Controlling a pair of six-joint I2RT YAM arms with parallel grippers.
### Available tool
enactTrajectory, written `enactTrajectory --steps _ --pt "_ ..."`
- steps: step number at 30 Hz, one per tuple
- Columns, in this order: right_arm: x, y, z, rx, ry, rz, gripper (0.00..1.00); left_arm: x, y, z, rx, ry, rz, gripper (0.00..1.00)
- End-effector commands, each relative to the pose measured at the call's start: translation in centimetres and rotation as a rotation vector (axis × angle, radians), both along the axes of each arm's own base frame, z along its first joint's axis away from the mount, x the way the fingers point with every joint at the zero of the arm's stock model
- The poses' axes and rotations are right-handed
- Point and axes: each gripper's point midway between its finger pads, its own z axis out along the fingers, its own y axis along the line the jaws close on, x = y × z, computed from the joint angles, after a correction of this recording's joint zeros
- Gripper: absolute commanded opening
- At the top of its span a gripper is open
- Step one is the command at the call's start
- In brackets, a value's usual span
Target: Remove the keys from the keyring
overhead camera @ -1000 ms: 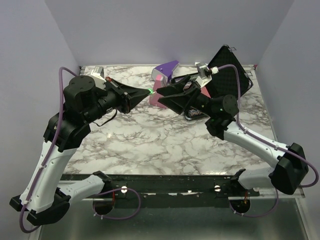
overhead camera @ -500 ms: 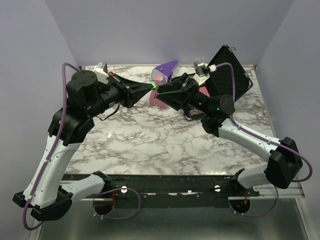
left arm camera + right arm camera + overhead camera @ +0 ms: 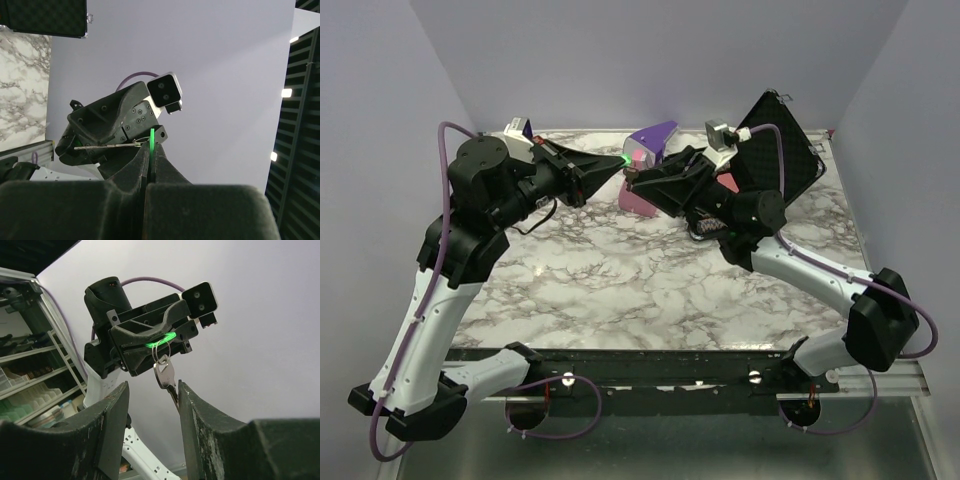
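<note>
One green key [image 3: 156, 343] clamped in the left jaws; one ring [image 3: 160, 353]; one silver key [image 3: 163, 374] flanked by half-open right jaws.

Pale lavender walls [image 3: 660, 60] enclose a white, grey-veined marble table [image 3: 620, 290] on three sides. Beyond are white metal shelves [image 3: 35, 371] with bins and a dark slatted panel [image 3: 300, 150] with bright lights.

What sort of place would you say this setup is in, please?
Probably a robotics lab test cell. A marble-patterned table is boxed in by plain pale walls. In the right wrist view, metal shelves holding trays and parts stand beyond it.
</note>
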Motion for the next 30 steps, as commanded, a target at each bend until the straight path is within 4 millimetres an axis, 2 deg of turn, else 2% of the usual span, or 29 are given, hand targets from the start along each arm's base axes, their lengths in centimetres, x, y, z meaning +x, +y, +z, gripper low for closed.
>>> enactTrajectory --steps 1,9,18,30 --pt "-0.9 0.0 1.4 0.042 -0.053 0.036 0.51 -0.2 -0.5 1.0 -0.043 -0.020 -0.038 0.00" --pt "-0.2 0.1 1.9 0.074 -0.042 0.022 0.51 -0.5 0.2 1.6 -0.068 -0.028 -0.012 0.00" --pt "0.1 0.2 2.2 0.098 -0.027 0.030 0.49 -0.3 0.9 0.8 -0.082 -0.012 0.037 0.00" --pt "0.3 0.3 2.1 0.107 -0.017 0.033 0.47 -0.1 1.4 1.8 -0.124 -0.032 0.073 0.00"
